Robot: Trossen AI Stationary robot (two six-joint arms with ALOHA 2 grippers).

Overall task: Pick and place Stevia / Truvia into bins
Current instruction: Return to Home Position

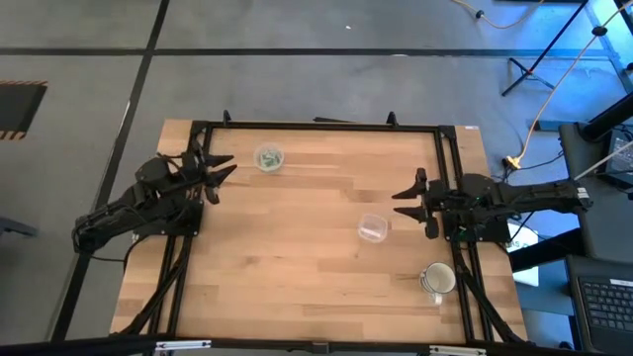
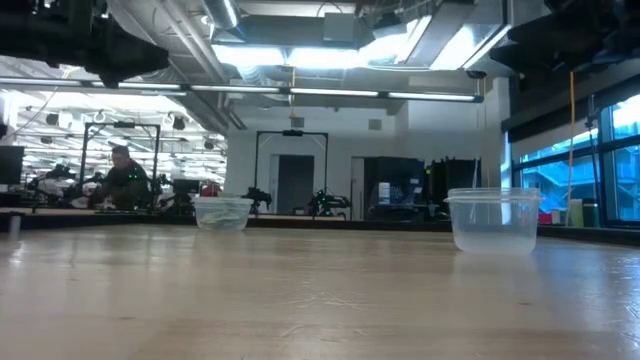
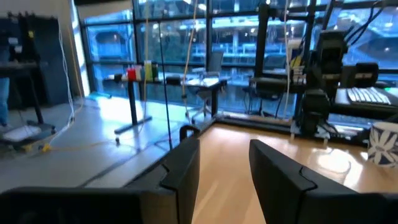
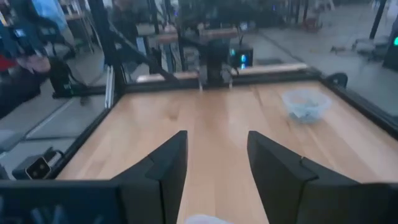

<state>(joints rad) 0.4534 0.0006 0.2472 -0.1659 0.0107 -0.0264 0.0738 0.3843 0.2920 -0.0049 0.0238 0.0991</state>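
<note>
Two clear plastic bins stand on their bases on the wooden table. The far-left bin (image 1: 268, 157) (image 2: 222, 212) (image 4: 305, 102) holds green Stevia packets (image 1: 268, 156). The other bin (image 1: 373, 227) (image 2: 495, 220) stands toward the right, and nothing shows inside it. My left gripper (image 1: 220, 174) (image 3: 224, 168) hovers open at the table's left side, left of the filled bin. At the right side my right gripper (image 1: 406, 203) (image 4: 216, 165) hovers open, just right of the second bin. Neither has anything between its fingers.
A white mug (image 1: 438, 280) (image 3: 384, 142) stands near the table's front right corner. A black frame (image 1: 316, 126) runs along the table's far and side edges. Bare wood lies between the two bins and across the near half.
</note>
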